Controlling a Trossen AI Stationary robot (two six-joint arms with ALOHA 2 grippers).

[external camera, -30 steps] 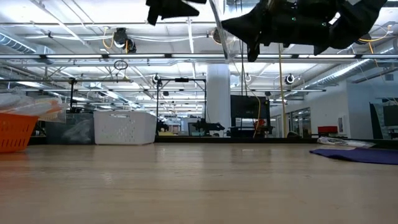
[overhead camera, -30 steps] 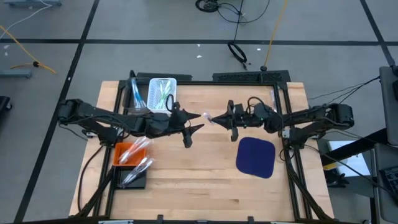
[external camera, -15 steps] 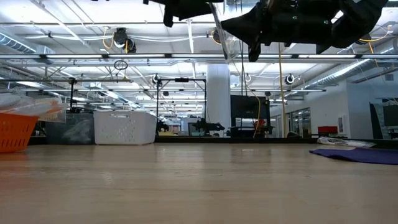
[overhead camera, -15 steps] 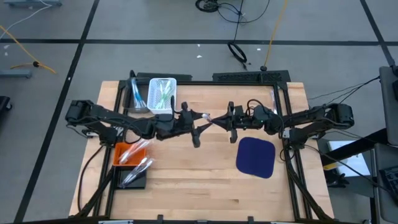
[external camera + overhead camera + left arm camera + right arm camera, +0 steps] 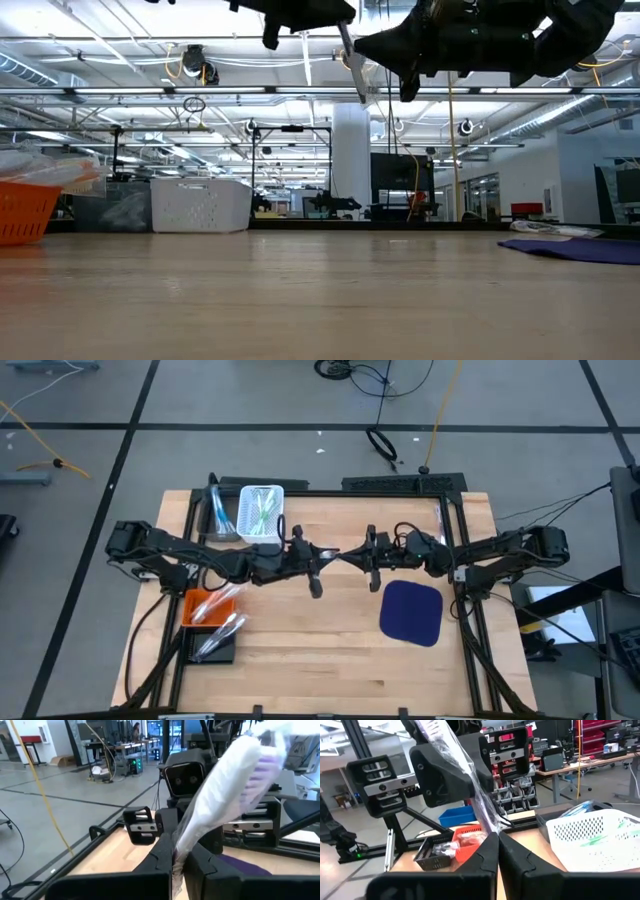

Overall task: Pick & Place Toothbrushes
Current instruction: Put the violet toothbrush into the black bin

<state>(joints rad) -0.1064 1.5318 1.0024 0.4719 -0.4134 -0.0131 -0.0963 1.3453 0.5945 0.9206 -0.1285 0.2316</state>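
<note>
Both grippers meet above the middle of the bench [image 5: 330, 650]: the left gripper [image 5: 328, 554] is clenched on one end of a wrapped toothbrush [image 5: 227, 790], and the right gripper [image 5: 352, 555] is clenched on the other end, the item held in the air between them. The white basket [image 5: 262, 512] at the far side holds more toothbrushes. An orange bin [image 5: 205, 608] and a black bin [image 5: 215, 645] with wrapped items sit at the left edge, a blue mat [image 5: 412, 612] toward the right.

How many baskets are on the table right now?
4: the white basket at the table's far edge, the dark basket just left of it, the orange basket near its left edge, and the black basket right beside the orange one. Arms may hide others.
</note>
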